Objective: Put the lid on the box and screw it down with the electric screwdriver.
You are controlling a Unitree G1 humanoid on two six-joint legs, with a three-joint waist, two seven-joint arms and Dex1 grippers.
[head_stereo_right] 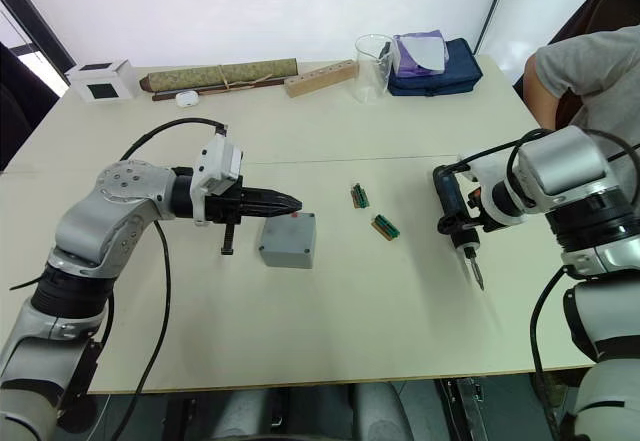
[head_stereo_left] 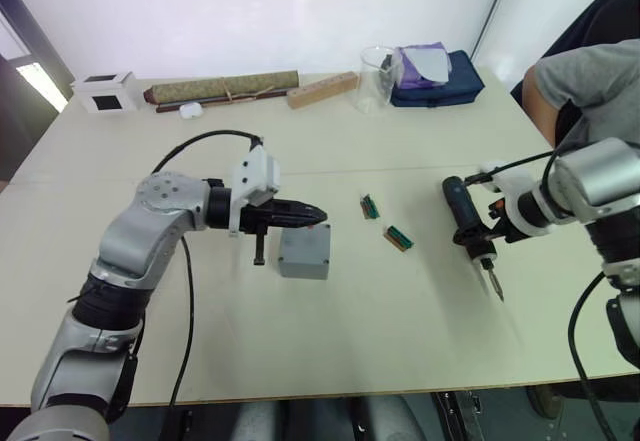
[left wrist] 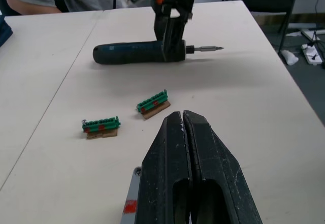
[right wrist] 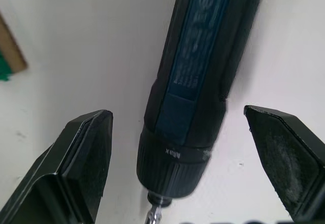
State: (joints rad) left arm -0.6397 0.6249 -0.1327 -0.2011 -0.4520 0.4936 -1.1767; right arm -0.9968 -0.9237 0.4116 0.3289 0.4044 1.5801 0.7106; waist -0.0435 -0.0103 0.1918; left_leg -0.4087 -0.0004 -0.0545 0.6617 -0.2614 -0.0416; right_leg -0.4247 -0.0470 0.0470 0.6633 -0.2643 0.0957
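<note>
The left gripper, fingers pressed together, hovers over the box (lid on); the right gripper gapes wide around the electric screwdriver near the bench's right edge.

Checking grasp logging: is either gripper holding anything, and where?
Nothing held. Right gripper is open around the electric screwdriver near its bit end; left gripper is shut, empty.
</note>
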